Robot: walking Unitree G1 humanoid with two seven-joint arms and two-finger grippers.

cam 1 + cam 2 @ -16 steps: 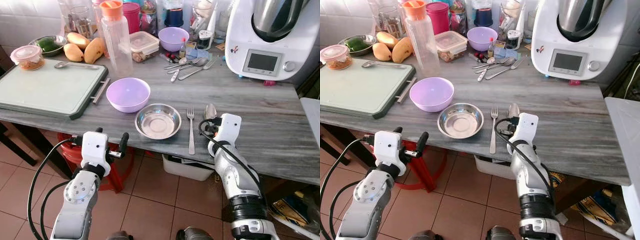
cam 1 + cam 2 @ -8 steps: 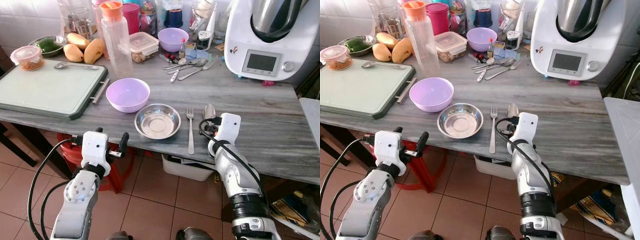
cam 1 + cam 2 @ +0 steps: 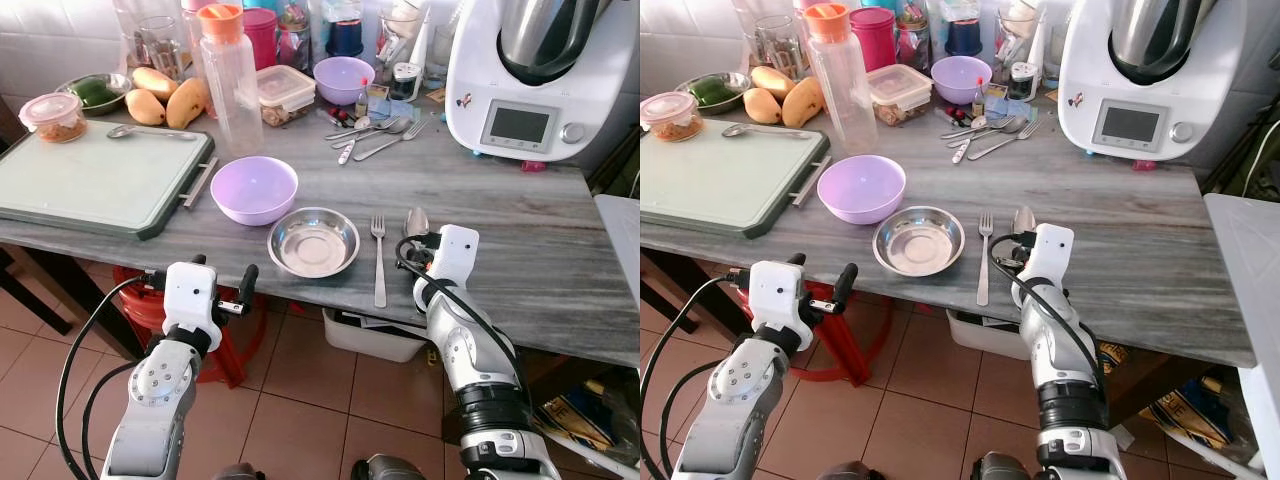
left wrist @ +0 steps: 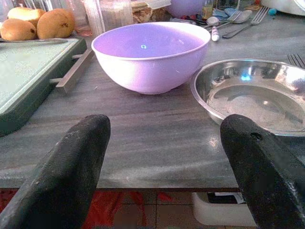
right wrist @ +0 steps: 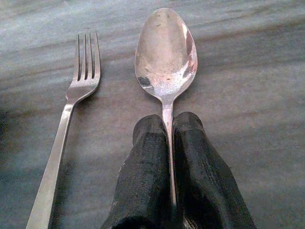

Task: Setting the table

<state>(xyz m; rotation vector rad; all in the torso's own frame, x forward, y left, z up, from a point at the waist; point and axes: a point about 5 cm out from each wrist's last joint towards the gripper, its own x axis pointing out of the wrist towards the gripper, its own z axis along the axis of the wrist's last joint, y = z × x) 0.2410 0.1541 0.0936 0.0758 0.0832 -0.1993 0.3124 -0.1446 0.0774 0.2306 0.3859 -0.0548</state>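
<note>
Grey stone counter [image 3: 500,200]: streaked surface carrying everything below, listed from the robot's left to its right.
Cutting board [image 3: 90,180]: pale green, dark rim, flat at the far left; a small spoon lies on its back edge.
Left gripper [image 3: 200,285]: held off the near edge of the counter, below the board's corner; its fingers [image 4: 71,167] are spread wide with nothing between them (the wrist view looks straight between them at the two bowls).
Purple bowl [image 3: 254,188]: lilac plastic, upright, just behind and left of the steel bowl, close to it but apart.
Steel bowl [image 3: 313,241]: shallow, shiny, upright near the front edge.
Fork [image 3: 379,255]: flat on the counter just right of the steel bowl, tines pointing away from the robot, handle toward the edge.
Spoon [image 5: 166,52]: lies parallel to the fork on its right, apart from it; polished metal, bowl facing up with faint smudges, pointing away from the robot.
Right gripper [image 5: 167,143]: at the front edge, its two black fingers pressed together on the spoon's thin handle, just behind the spoon's bowl.
Kitchen machine [image 3: 540,70]: white body, steel jug, small screen, at the back right.
</note>
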